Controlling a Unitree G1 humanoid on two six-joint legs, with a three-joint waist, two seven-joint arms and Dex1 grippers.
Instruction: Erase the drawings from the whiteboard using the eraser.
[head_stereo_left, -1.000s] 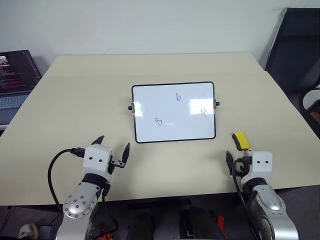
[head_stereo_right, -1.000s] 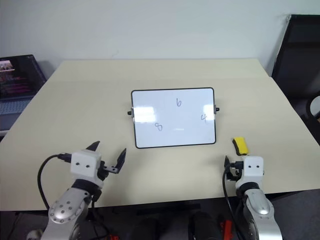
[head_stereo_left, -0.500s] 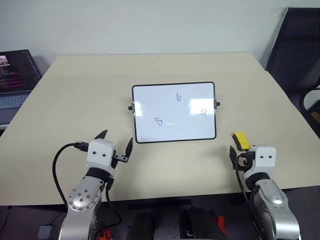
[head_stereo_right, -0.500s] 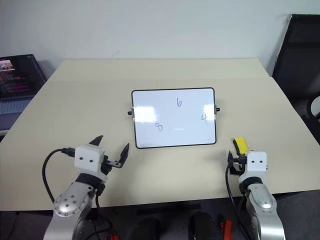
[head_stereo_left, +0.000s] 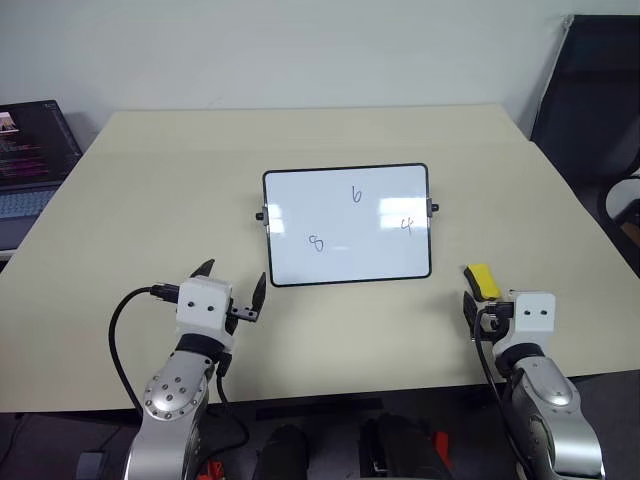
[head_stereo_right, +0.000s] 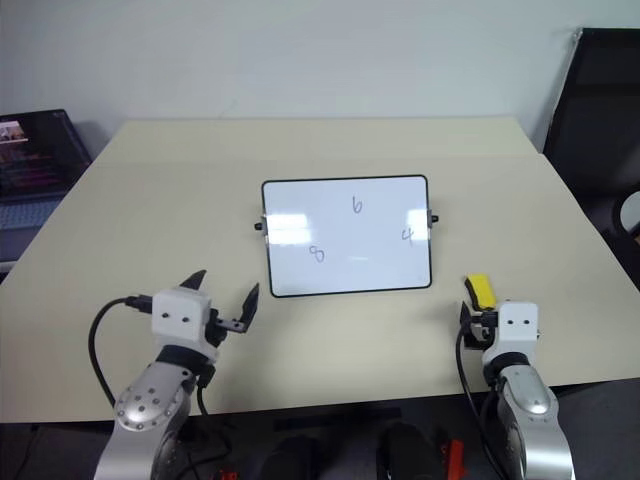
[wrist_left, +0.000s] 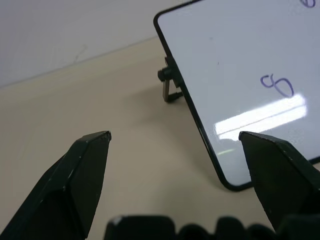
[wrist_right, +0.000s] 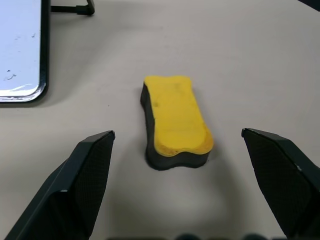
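The whiteboard (head_stereo_left: 370, 255) stands propped at the table's middle, and its drawings are a "6" (head_stereo_left: 357, 194), a "4" (head_stereo_left: 407, 226) and an "8" (head_stereo_left: 317, 243). The yellow eraser (head_stereo_left: 483, 281) with a black base lies flat on the table, right of the board's near corner. My right gripper (head_stereo_left: 490, 303) hovers open just short of it, and the right wrist view has the eraser (wrist_right: 175, 117) lying between and beyond the fingers, untouched. My left gripper (head_stereo_left: 232, 285) is open and empty near the board's front left corner (wrist_left: 235, 182).
A laptop (head_stereo_left: 30, 160) with a lit screen sits off the table's left side. A black chair (head_stereo_left: 590, 90) stands at the back right. Both grippers hang above the beige table (head_stereo_left: 150, 200) close to its front edge.
My right gripper has crept a little forward and rightward, closer to the eraser. The left gripper has also moved a little forward and rightward; the board and the eraser have kept their places.
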